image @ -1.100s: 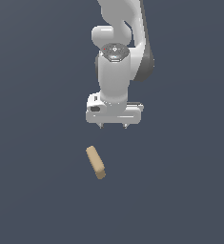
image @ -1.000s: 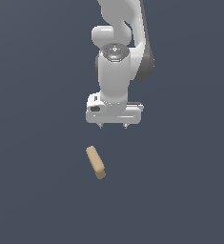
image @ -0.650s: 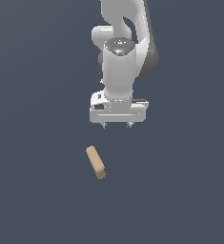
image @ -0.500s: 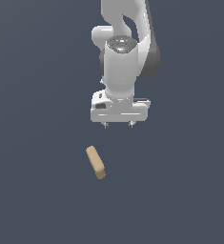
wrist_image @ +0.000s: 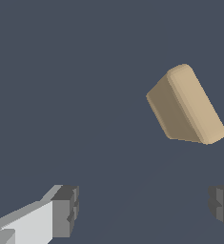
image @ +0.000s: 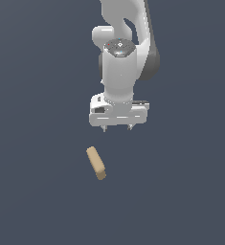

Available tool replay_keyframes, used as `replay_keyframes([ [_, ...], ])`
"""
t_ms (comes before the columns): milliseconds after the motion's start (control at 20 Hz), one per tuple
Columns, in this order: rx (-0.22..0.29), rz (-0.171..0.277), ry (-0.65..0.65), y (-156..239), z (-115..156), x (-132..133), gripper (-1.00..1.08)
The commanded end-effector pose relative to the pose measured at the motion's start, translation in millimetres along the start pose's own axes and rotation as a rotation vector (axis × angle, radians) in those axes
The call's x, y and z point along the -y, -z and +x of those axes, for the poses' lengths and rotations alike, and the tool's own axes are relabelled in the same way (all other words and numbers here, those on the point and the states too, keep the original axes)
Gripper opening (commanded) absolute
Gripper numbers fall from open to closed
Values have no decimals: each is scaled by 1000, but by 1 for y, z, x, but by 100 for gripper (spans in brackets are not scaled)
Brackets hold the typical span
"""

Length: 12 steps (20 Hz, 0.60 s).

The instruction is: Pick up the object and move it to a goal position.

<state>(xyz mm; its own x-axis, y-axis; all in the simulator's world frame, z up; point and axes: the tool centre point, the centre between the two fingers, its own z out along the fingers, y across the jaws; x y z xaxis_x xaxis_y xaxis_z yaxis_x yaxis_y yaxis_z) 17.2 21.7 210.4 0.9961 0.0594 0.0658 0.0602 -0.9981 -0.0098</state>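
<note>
The object (image: 96,163) is a small tan slab with rounded edges, seen as a narrow bar lying on the dark grey floor in the exterior view. The white gripper (image: 117,128) hangs above it and slightly toward the exterior view's right, apart from it. Its two short fingertips stand well apart, open, with nothing between them. In the wrist view the object (wrist_image: 186,105) shows one broad darker face and a lighter narrow edge, lying ahead of the gripper (wrist_image: 144,208) and off its centre line, nearer the dark finger (wrist_image: 221,205) than the grey-tipped finger (wrist_image: 64,210).
Plain dark grey ground fills both views. The arm's white wrist and links (image: 121,62) rise above the gripper.
The gripper has come lower and shifted a little toward the exterior view's right, and the wrist has turned somewhat. The object has not moved.
</note>
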Motion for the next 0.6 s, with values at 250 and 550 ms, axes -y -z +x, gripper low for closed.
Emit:
replay_keyframes([
  [250,14,-4,95,-12,19,-17,100],
  [550,32,-5,216,-29,41,-41,100],
])
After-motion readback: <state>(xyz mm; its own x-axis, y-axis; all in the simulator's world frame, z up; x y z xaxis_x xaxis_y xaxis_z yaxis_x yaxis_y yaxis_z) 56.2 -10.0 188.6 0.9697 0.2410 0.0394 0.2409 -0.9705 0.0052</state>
